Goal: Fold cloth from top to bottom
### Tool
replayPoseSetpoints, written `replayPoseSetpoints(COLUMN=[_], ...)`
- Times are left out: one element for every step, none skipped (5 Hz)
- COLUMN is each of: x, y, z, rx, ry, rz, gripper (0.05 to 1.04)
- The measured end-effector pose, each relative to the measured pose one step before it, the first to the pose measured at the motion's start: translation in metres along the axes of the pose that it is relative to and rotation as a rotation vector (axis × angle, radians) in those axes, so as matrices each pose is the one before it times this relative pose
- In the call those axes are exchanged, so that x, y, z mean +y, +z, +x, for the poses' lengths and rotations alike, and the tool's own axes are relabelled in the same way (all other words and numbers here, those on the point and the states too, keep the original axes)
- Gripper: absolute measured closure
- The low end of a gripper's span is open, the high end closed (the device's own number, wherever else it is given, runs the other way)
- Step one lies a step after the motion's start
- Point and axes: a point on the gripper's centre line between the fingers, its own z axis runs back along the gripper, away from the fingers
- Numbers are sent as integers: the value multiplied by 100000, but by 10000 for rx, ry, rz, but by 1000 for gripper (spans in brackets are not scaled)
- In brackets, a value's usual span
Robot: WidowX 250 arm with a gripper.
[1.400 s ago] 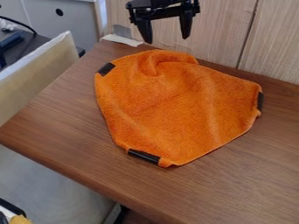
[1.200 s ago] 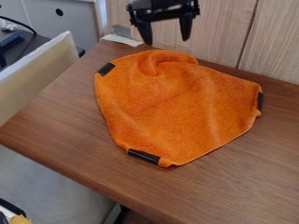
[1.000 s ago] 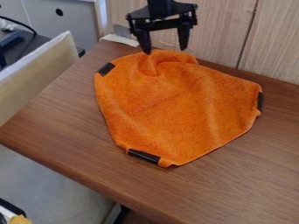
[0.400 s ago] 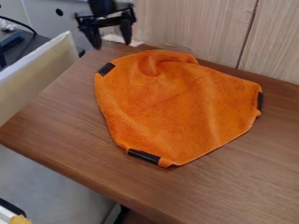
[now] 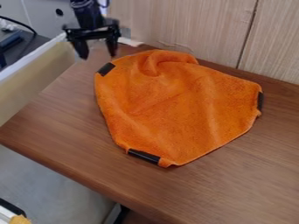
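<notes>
Orange cloth [image 5: 175,109] lies spread on the brown wood-grain tabletop [image 5: 64,118], roughly mid-view, single piece, outline uneven. Top edge is rounded, with a curled crease and a small raised bump just below it; softer wrinkles run down through the middle and right part. Bottom narrows to a blunt corner pointing at the near side of the tabletop.

Three black pieces on the cloth's border: upper-left piece [image 5: 106,68], right piece [image 5: 260,100] at the right corner, bottom piece [image 5: 144,156] along the lower left edge, near the blunt corner.

Pincer [image 5: 99,54] hangs at upper left, pointing down, just beside the cloth's upper-left corner in the view. Fingers wide apart, nothing between them. Can't tell its exact height over the tabletop. Arm comes in from the top edge above it.

Behind the tabletop: pale wood panel [image 5: 187,26] with a dark vertical seam toward the right. White strip [image 5: 132,42] at the far edge, partly behind the pincer. Left side: cream board [image 5: 35,65] standing on a slant beside the tabletop, grey cabinet [image 5: 43,15] further back. Yellow item [image 5: 20,219] at the bottom left corner, cut off by the view's edge.
</notes>
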Motion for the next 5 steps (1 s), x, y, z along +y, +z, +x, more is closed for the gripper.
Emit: replayPoseSetpoints(x=[699,1149,157,-112,-760], y=[-1850,-1113,-1026,-191,-181], z=[122,46,-45,118,-43], rx=[228,180,173,-128,-4], ry=[-222,83,-58,-34,-53], rz=[168,132,25,235,98], gripper=[84,84,127,404,705])
